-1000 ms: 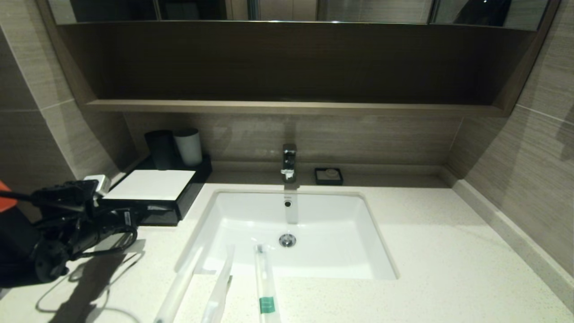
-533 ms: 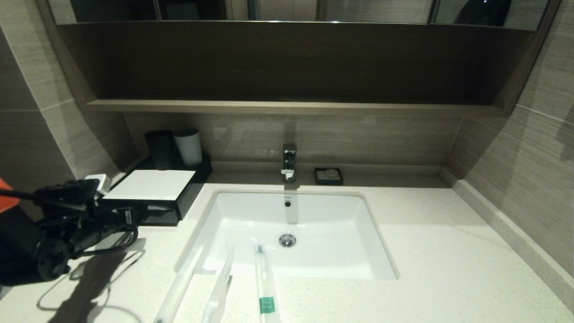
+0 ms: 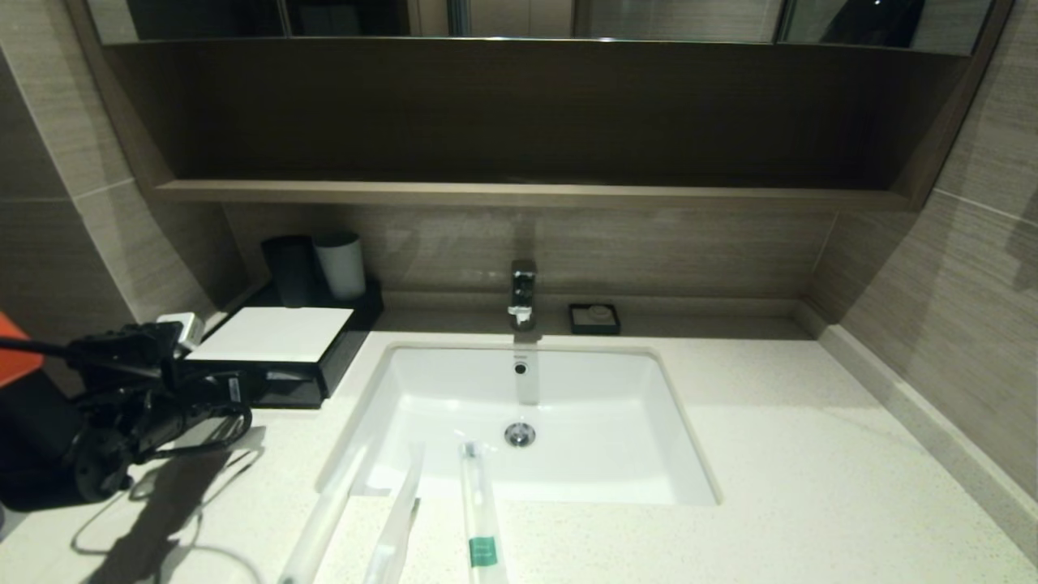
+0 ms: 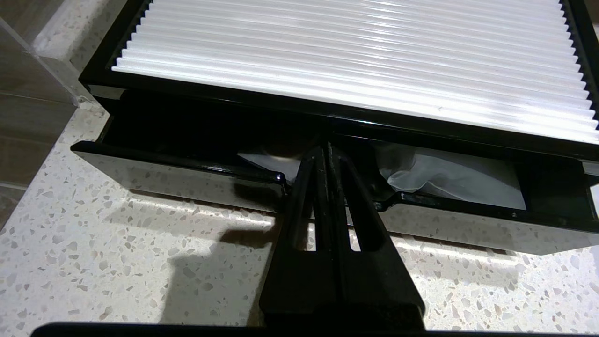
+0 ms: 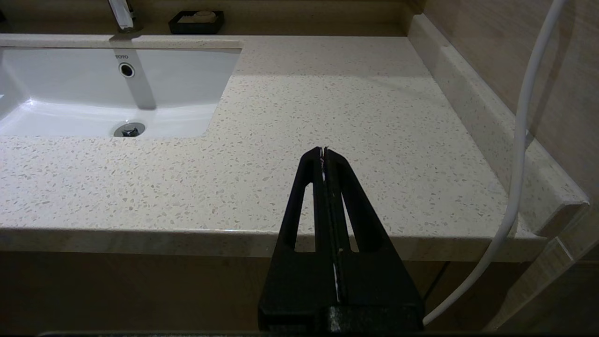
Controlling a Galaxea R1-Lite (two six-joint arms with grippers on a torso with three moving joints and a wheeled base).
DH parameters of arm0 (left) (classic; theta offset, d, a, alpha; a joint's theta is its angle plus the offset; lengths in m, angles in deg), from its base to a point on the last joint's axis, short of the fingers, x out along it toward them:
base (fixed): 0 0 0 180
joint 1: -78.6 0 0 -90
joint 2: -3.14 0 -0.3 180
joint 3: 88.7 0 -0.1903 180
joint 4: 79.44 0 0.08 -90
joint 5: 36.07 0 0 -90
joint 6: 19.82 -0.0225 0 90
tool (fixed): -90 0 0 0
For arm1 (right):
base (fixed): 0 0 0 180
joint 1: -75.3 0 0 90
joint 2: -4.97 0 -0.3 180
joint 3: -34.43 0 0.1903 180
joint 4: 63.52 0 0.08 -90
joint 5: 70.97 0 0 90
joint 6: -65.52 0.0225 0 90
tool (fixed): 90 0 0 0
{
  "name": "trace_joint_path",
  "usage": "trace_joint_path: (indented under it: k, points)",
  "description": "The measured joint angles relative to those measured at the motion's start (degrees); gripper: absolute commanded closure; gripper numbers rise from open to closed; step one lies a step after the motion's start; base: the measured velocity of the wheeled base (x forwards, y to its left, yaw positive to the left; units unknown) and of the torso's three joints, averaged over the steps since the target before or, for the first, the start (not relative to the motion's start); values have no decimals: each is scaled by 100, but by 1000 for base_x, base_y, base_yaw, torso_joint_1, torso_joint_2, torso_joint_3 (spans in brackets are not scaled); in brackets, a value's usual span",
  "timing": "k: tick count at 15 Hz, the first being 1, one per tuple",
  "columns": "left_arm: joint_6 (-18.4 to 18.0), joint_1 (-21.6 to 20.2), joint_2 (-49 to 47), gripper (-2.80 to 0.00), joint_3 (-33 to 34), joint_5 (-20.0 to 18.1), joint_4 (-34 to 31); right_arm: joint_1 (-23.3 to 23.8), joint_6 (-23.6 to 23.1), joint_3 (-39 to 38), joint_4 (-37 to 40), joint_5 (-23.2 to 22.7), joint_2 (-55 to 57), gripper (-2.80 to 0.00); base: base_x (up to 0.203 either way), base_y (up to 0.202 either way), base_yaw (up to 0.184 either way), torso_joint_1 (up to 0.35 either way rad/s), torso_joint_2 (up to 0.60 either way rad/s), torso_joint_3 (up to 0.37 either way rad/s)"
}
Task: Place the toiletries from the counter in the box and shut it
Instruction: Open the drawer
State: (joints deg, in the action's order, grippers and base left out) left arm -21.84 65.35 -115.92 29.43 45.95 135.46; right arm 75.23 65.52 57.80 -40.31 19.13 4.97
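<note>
Left gripper (image 4: 326, 149), jaws clenched empty, sat in the notch of the low black white-topped box's (image 4: 355, 61) shallow drawer (image 4: 178, 174); tips risked slipping out, or dragging the box.

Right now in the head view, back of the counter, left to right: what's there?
Black cup → white cup → faucet → soap dish. The box sits just in front of the cups, with the left claw at its drawer.
</note>
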Motion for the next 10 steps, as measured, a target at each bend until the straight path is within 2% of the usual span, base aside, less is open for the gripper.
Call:
trace_joint_path:
  k: [10]
  points:
    - [1, 38, -134, 0, -118, 3, 0, 0, 2, 0, 0, 1, 0, 0, 0, 0, 0, 0, 0, 0]
